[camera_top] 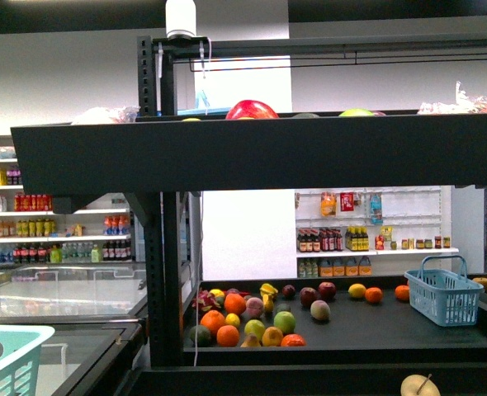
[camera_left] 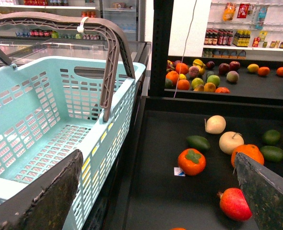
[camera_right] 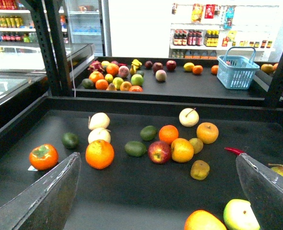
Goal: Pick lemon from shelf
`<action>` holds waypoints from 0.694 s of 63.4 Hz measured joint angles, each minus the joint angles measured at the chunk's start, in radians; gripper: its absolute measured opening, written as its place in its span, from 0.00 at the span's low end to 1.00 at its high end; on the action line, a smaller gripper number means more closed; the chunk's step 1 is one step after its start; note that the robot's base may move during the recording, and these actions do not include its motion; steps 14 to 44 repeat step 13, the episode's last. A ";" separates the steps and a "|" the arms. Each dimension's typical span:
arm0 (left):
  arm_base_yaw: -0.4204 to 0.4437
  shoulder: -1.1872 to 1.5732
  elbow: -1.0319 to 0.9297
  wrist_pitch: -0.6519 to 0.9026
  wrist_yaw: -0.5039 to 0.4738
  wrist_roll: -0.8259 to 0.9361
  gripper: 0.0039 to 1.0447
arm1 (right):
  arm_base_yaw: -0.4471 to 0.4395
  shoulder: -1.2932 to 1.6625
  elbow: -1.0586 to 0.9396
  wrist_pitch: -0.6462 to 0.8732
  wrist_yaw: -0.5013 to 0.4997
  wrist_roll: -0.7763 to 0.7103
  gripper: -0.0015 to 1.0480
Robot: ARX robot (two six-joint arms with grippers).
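Both grippers spread, left gripper [camera_left: 158, 191] beside basket [camera_left: 60, 124]; lemon [camera_top: 356, 290] on shelf [camera_top: 408, 330], open tray around it

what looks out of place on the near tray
A small white label lies loose on the tray beside the persimmon. Otherwise the fruit is just scattered; nothing looks spilled or damaged.
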 joint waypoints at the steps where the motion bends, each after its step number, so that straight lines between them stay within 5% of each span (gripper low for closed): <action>1: 0.000 0.000 0.000 0.000 0.000 0.000 0.93 | 0.000 0.000 0.000 0.000 0.000 0.000 0.93; 44: 0.000 0.000 0.000 0.000 0.000 0.000 0.93 | 0.000 0.000 0.000 0.000 0.000 0.000 0.93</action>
